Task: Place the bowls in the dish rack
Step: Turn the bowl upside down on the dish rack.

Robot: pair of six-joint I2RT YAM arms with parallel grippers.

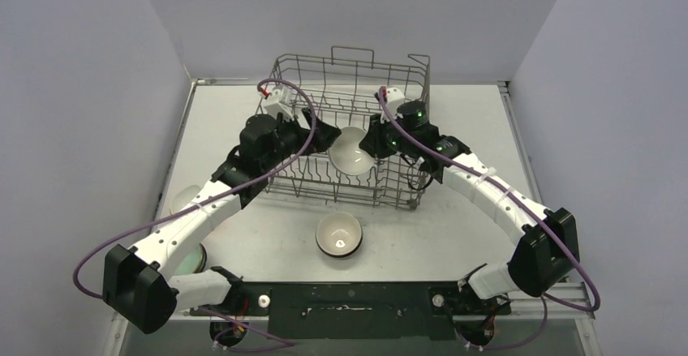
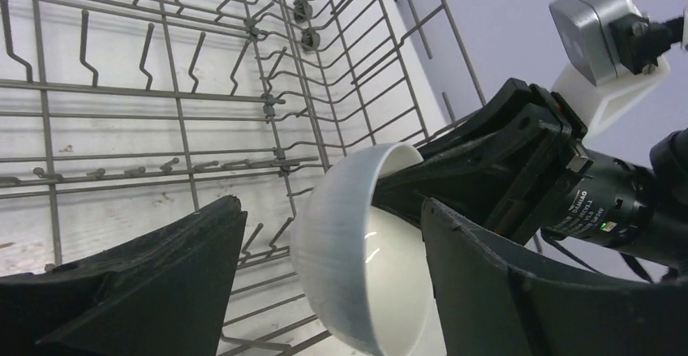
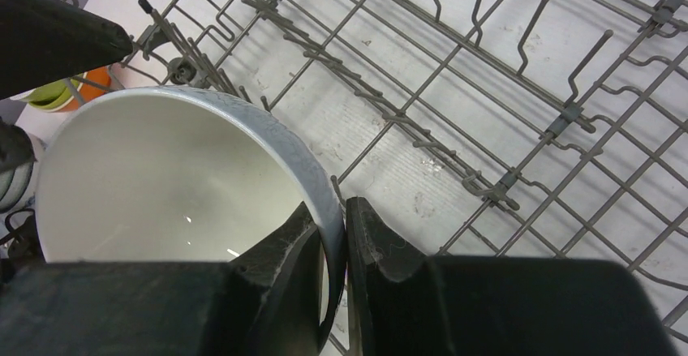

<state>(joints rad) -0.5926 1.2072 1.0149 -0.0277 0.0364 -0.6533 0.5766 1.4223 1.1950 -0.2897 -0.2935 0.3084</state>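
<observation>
A white bowl (image 1: 350, 153) hangs tilted on edge over the front part of the grey wire dish rack (image 1: 357, 68). My right gripper (image 3: 342, 238) is shut on this bowl (image 3: 162, 178), one finger inside the rim and one outside. My left gripper (image 2: 333, 275) is open around the same bowl (image 2: 357, 250), and a gap shows between the bowl's outside and the left finger (image 2: 162, 283). In the top view, the left gripper (image 1: 331, 140) and the right gripper (image 1: 371, 150) face each other across the bowl. The rack's tines (image 2: 162, 88) lie below.
A beige bowl (image 1: 338, 234) with a dark outside sits upright on the table just in front of the rack. More bowls (image 1: 193, 257) lie at the left, partly under my left arm. Orange and lime bowls (image 3: 57, 92) show beyond the rack's edge (image 3: 487, 88).
</observation>
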